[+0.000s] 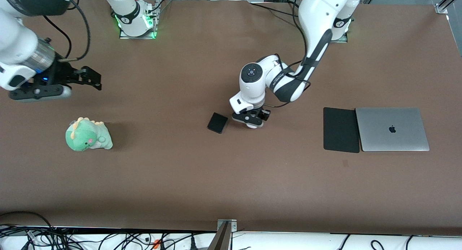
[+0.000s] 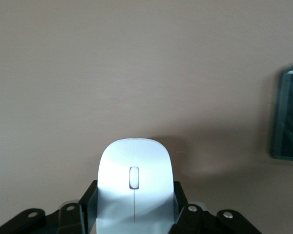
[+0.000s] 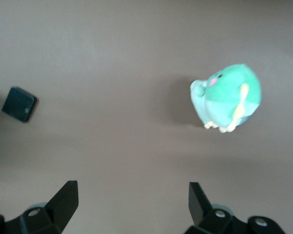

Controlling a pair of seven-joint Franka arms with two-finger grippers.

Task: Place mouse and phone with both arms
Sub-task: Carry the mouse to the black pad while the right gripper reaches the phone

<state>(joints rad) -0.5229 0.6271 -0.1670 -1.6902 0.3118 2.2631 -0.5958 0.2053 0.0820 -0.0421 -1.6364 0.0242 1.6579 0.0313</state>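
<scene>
The white mouse (image 2: 134,161) sits between the fingers of my left gripper (image 2: 135,192), which is shut on its sides low over the middle of the table. In the front view only a white sliver of the mouse (image 1: 255,126) shows under the left gripper (image 1: 251,119). The black phone (image 1: 217,122) lies flat on the table right beside it, toward the right arm's end; it also shows in the left wrist view (image 2: 288,119) and the right wrist view (image 3: 19,104). My right gripper (image 1: 90,78) is open and empty, up in the air at the right arm's end (image 3: 132,190).
A green plush dinosaur (image 1: 88,134) lies under the right gripper's area and shows in the right wrist view (image 3: 227,97). A thin black mouse pad (image 1: 341,129) and a closed silver laptop (image 1: 392,129) lie side by side toward the left arm's end.
</scene>
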